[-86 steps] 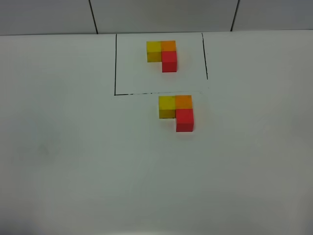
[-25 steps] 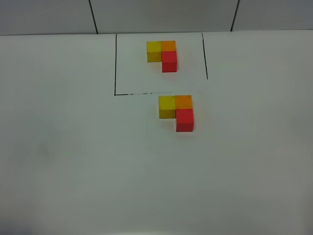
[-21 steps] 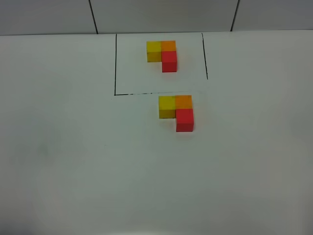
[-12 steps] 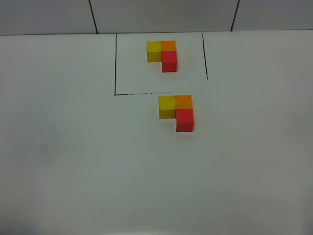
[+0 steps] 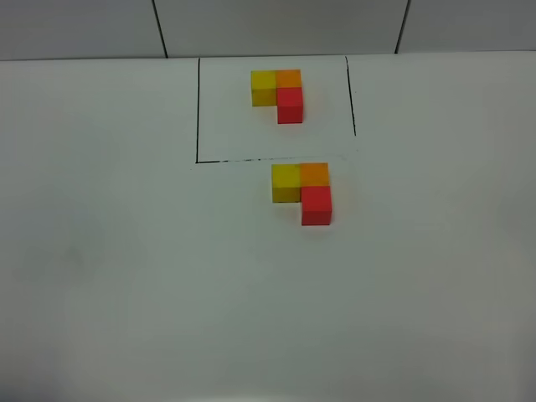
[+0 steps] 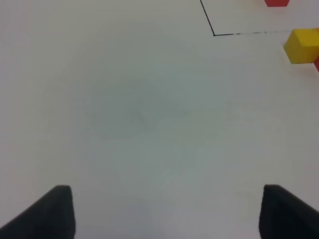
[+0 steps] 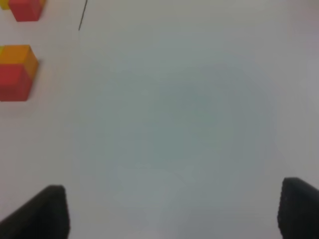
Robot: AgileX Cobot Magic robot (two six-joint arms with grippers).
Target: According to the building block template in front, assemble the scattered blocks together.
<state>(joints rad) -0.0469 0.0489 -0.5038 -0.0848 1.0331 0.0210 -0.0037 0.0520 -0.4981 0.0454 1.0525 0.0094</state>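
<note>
My left fingers [image 6: 164, 211] stand wide apart over bare white bench [image 5: 126, 276], their two dark tips showing with nothing between them. My right fingers [image 7: 172, 209] are spread just as wide, also empty, over another bare stretch of the bench.

The scattered blocks [image 5: 302, 193] lie well ahead of both sets of fingers, between the two arms, and they are pressed together into an L. The yellow cube [image 5: 286, 182] touches the orange cube [image 5: 315, 174] side by side, and the red cube [image 5: 316, 206] sits against the orange one on the side nearer me. From my left wrist I see the yellow cube far ahead and off toward my right arm's side; from my right wrist I see the orange and red cubes far ahead toward my left arm's side.

Just beyond that trio lies the building block template [image 5: 278, 95], the same L of yellow, orange and red, inside a thin black outline [image 5: 198, 109] drawn on the bench. The near line of the outline runs just beside the assembled trio, apart from it.
</note>
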